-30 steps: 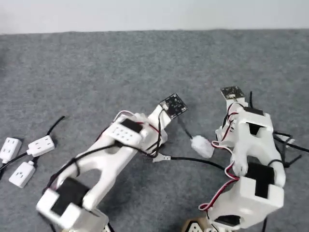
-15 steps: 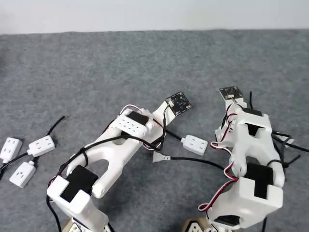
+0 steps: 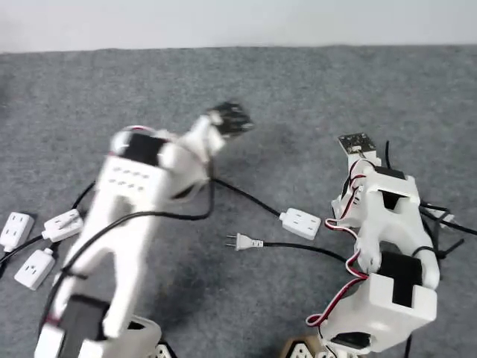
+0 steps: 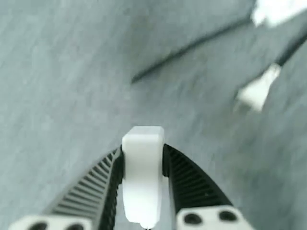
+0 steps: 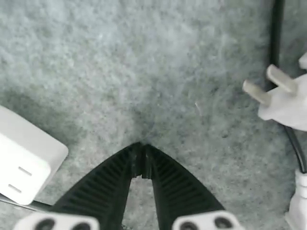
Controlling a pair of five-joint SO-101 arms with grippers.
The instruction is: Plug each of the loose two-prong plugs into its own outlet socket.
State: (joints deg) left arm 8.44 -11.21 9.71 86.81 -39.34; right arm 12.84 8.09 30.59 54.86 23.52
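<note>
Left pincer: your left gripper (image 4: 142,149) pinches a white piece (image 4: 142,184), probably a plug body. Its prongs are hidden.
Way to go: the outlet sockets (image 3: 63,224) lie near the table's (image 3: 335,89) left edge, beyond the left arm (image 3: 134,216). That arm is the nearer one.
Right pincer: your right gripper (image 5: 142,160) is pressed together on nothing, low over the table, between a socket block (image 5: 26,160) and a two-prong plug (image 5: 283,100).
Loose plug: the loose plug (image 3: 242,241) lies mid-table, long axis along the front edge, prongs toward the left edge, near the mid-table socket (image 3: 302,222).
Hard to read: the left arm is smeared, and the white shapes ahead of its pincer are too blurred to name.
</note>
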